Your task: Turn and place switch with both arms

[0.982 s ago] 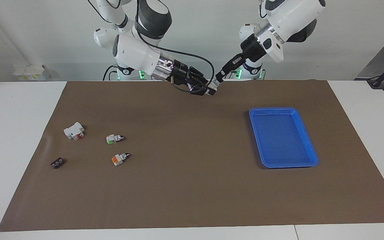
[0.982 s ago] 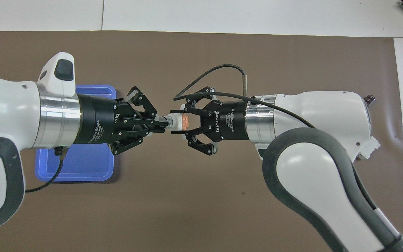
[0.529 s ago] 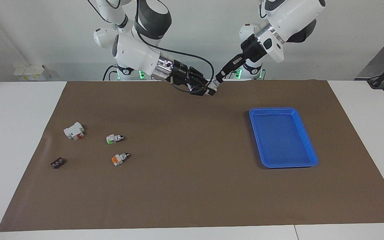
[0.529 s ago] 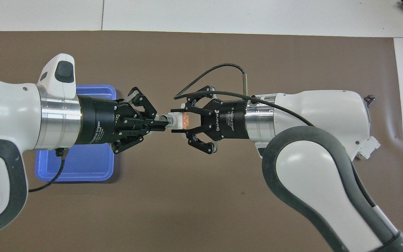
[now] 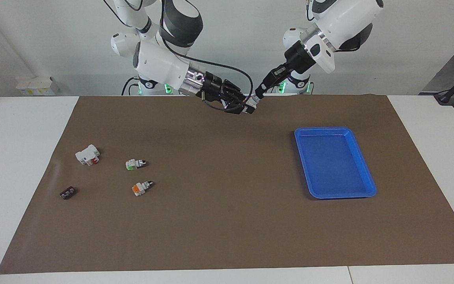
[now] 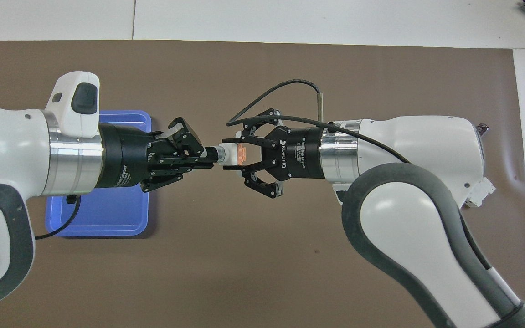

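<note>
While both grippers' fingers point(image 6: 233, 167) pinch switch point(image 6: 230, 154) (midair), blue tray point(image 5: 363, 188) apart.

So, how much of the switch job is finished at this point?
Picked up: the switch is in the air, not on the table. In hand: the right claw clamps its white and orange body while the left claw grips its black knob, for the turn. Left: setting it down; the blue tray holds nothing.
</note>
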Tool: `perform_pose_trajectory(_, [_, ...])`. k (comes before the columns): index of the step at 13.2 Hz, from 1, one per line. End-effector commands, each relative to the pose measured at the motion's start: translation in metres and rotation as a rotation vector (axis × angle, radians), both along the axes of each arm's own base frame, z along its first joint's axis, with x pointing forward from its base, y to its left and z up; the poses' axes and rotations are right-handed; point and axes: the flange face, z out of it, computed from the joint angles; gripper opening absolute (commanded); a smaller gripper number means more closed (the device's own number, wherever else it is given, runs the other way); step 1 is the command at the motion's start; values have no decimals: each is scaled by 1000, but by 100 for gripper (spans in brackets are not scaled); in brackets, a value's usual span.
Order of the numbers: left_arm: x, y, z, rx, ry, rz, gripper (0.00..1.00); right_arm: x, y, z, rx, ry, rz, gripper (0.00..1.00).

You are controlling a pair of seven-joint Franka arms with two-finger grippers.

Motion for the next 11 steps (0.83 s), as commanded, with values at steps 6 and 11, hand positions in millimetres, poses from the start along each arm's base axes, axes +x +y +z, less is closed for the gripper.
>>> perform_pose_trajectory(6, [11,23,-5,85,-506,-406,0,-6,4,2,8,-17,36,0])
perform_pose_trajectory(11, [12,24,-7,227,-660,-627,0,-6,3,3,8,-19,33,0])
